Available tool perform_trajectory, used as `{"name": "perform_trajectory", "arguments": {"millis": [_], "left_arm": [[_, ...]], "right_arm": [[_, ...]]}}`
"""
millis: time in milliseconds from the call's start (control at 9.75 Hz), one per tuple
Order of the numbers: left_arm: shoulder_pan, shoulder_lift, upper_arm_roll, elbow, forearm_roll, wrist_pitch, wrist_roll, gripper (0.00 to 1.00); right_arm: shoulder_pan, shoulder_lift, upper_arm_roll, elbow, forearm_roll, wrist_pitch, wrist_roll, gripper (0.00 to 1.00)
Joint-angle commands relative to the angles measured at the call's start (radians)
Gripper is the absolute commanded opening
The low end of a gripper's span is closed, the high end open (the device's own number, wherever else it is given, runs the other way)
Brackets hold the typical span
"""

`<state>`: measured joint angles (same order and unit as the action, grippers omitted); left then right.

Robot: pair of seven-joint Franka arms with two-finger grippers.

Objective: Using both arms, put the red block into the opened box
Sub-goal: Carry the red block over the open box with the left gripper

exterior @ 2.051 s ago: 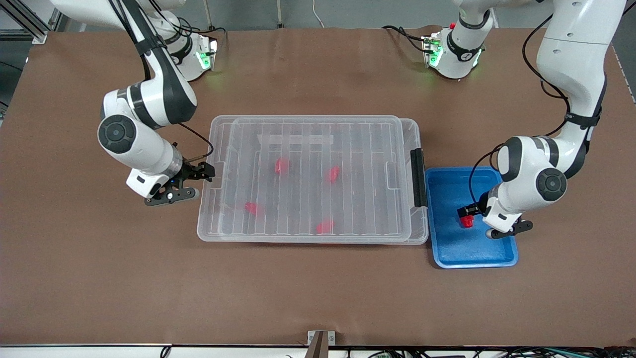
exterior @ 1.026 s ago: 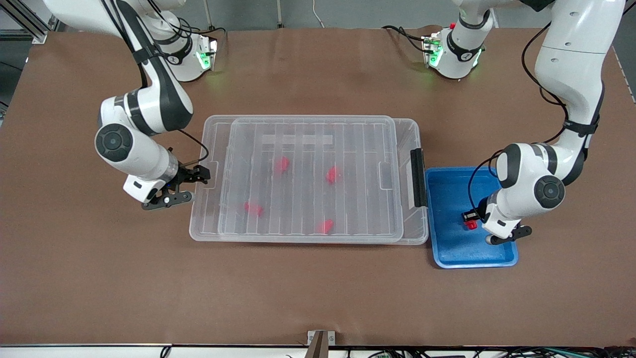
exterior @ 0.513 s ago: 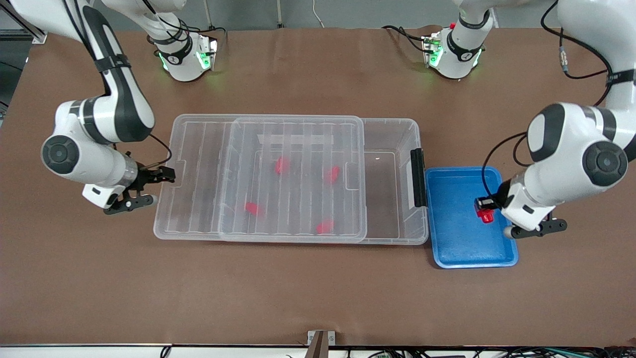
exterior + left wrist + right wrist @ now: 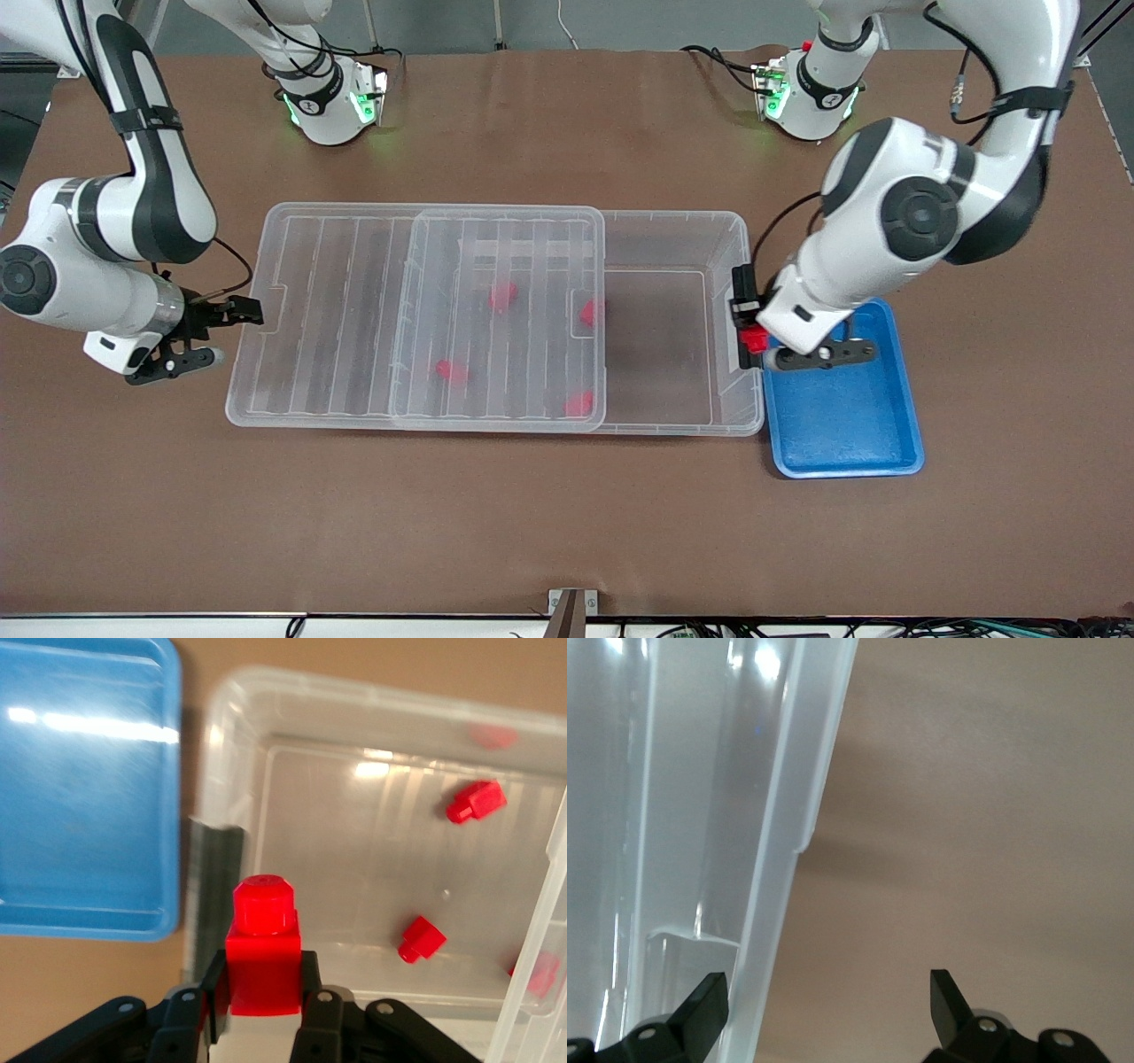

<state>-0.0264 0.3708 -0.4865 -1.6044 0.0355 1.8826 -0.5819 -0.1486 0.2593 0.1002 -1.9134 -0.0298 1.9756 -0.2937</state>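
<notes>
Centre-right of front view: left gripper (image 4: 751,335) clamps small red plastic block (image 4: 754,338) over clear plastic box's (image 4: 673,221) black latch. Mid-left: right gripper (image 4: 213,335), fingers wide, empty, straddles ribbed clear lid's (image 4: 354,310) edge.

A bright red block (image 4: 754,338) is seen against the black latch (image 4: 738,306) of the clear box (image 4: 673,230), whose see-through lid (image 4: 416,310) is marked with parallel ribs. Four more red pieces (image 4: 503,297) are visible through the clear plastic. A plain blue tray (image 4: 846,434) and a brown table (image 4: 567,514) are seen, with white arms banded in dark grey and tipped with black grippers.
</notes>
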Motion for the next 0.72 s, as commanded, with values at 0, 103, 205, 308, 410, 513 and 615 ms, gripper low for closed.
{"name": "perform_trajectory", "arguments": {"millis": [0, 103, 205, 308, 410, 513, 615], "left_arm": [[-0.052, 0.057, -0.001, -0.073, 0.018, 0.106, -0.041, 0.0], [-0.075, 0.059, 0.0, -0.133, 0.018, 0.18, -0.067, 0.0], [-0.09, 0.06, 0.0, -0.181, 0.02, 0.235, -0.093, 0.0], [-0.114, 0.071, 0.002, -0.221, 0.03, 0.287, -0.114, 0.0], [-0.136, 0.094, 0.002, -0.253, 0.076, 0.343, -0.168, 0.0], [-0.154, 0.132, 0.002, -0.259, 0.122, 0.372, -0.224, 0.0], [-0.159, 0.17, 0.0, -0.259, 0.179, 0.392, -0.251, 0.0]], "right_arm": [[-0.008, -0.011, 0.004, 0.023, -0.021, -0.043, 0.001, 1.0], [-0.003, -0.012, 0.004, 0.034, -0.016, -0.046, 0.013, 1.0], [0.006, -0.012, 0.004, 0.057, -0.013, -0.072, 0.06, 1.0], [0.015, -0.011, 0.007, 0.103, -0.002, -0.125, 0.123, 1.0], [0.029, -0.018, 0.009, 0.144, 0.008, -0.171, 0.198, 1.0], [0.035, -0.087, 0.01, 0.149, 0.025, -0.185, 0.288, 1.0], [0.04, -0.148, 0.01, 0.152, 0.027, -0.191, 0.371, 1.0]]}}
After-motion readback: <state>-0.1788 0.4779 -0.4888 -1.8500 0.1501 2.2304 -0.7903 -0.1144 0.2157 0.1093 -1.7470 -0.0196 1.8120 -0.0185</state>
